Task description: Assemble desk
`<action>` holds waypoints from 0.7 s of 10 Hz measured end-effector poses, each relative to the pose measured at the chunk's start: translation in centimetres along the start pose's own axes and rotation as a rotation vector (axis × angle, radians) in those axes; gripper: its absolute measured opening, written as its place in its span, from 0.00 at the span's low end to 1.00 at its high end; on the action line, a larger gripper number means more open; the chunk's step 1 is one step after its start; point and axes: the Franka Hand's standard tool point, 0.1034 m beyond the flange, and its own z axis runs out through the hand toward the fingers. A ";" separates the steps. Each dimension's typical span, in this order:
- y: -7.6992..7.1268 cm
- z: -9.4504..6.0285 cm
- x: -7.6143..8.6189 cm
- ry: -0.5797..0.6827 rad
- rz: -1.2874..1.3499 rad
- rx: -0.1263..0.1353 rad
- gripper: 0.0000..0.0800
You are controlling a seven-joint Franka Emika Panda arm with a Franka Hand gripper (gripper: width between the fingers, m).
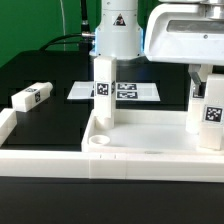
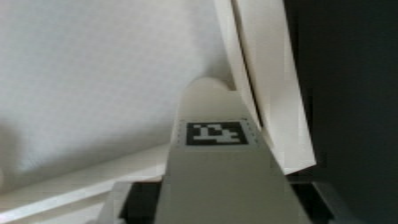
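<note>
The white rimmed tabletop (image 1: 150, 140) lies at the front of the exterior view. One white tagged leg (image 1: 105, 95) stands upright in its left far corner. My gripper (image 1: 205, 82) is shut on a second tagged leg (image 1: 210, 115) and holds it upright at the tabletop's right side. In the wrist view this leg (image 2: 215, 150) runs between my dark fingers (image 2: 151, 200), with its far end against the tabletop's rim (image 2: 267, 80) near the corner. Its seat is hidden. A third leg (image 1: 30, 97) lies loose on the black table at the exterior view's left.
The marker board (image 1: 130, 90) lies flat behind the tabletop. A low white barrier wall (image 1: 40, 152) runs along the front left. The arm's white base (image 1: 118, 30) stands at the back.
</note>
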 end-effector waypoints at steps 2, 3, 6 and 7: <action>0.0 0.0 0.0 -0.005 0.151 0.010 0.36; -0.1 0.0 0.0 -0.008 0.247 0.011 0.36; -0.4 0.0 -0.2 -0.008 0.484 0.012 0.36; -0.4 0.0 -0.2 -0.008 0.558 0.015 0.36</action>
